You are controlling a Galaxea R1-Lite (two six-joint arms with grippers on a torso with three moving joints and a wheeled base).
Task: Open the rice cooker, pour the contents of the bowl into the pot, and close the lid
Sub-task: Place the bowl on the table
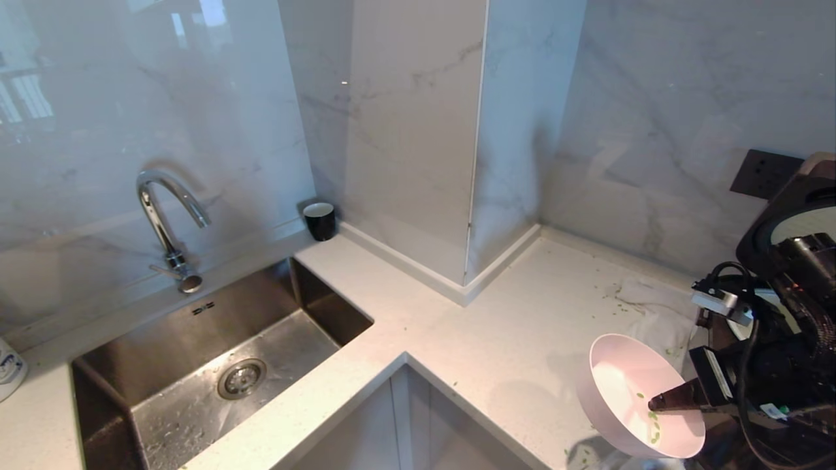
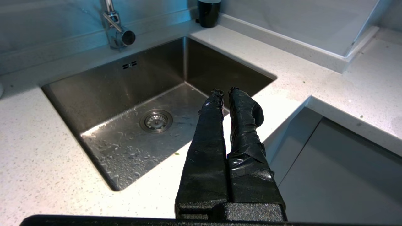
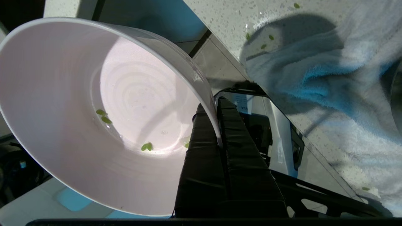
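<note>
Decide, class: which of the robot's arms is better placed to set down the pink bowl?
The right. The right gripper is shut on the bowl by its rim, holding it tilted, with a few green bits stuck inside. The left gripper is held level, shut and empty, in front of the sink, far away.

Note: rice cooker (image 1: 793, 215) cut off by head view's right edge; you see only raised lid (image 1: 777, 209) portion, body hidden behind right arm. Pot not discernible behind arm. Bowl (image 1: 627, 391) rim partly covered by right gripper (image 1: 656, 403) finger. White object (image 1: 10, 369) at left edge cropped, identity unclear. Right wrist view: bowl's near wall runs past frame edge; towel (image 3: 329, 78) cropped.
</note>
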